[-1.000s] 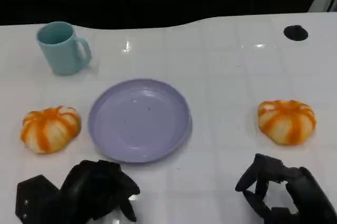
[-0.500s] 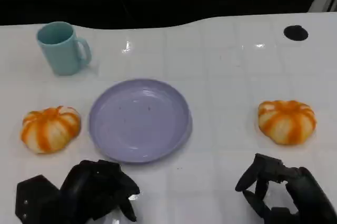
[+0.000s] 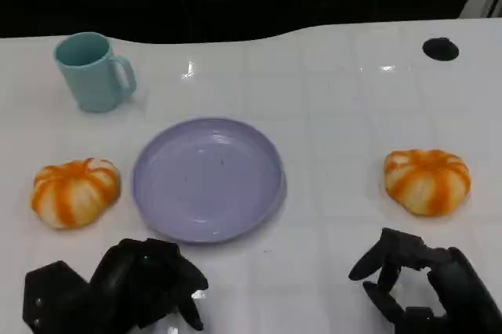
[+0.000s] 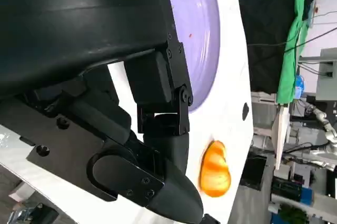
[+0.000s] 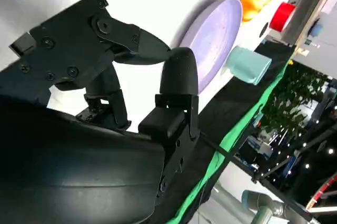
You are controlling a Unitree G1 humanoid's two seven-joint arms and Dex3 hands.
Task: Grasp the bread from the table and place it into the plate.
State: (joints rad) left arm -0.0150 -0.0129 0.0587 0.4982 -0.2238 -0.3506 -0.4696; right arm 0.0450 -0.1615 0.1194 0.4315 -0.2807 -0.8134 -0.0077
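- Comparing this moment with the two earlier head pictures, almost nothing on the table (image 3: 329, 99) has shifted: both breads, the plate and the mug sit where they were.
- The one change is small: the right hand (image 3: 416, 287) sits at the same height but its fingers (image 3: 369, 263) spread slightly differently, so the reach has barely begun.
- The right hand holds nothing; its fingers are apart and arched, hovering at about 6 o'clock from the right bread (image 3: 427, 181), near but not touching it.
- The left hand (image 3: 137, 287) also holds nothing; its fingers look curled inward, at roughly 5 o'clock from the left bread (image 3: 74, 191), well short of it.
- The purple plate (image 3: 208, 228) lies in the middle with nothing on it, the left bread at its 9 o'clock just beside the rim, the right bread at its 3 o'clock and farther off.
- A teal mug (image 3: 94, 71) stands at the plate's 11 o'clock; a black disc (image 3: 440, 49) lies toward 2 o'clock, far back.
- Judging from this, the task is at its start: no bread is grasped, and the right hand seems the likelier one to move first.
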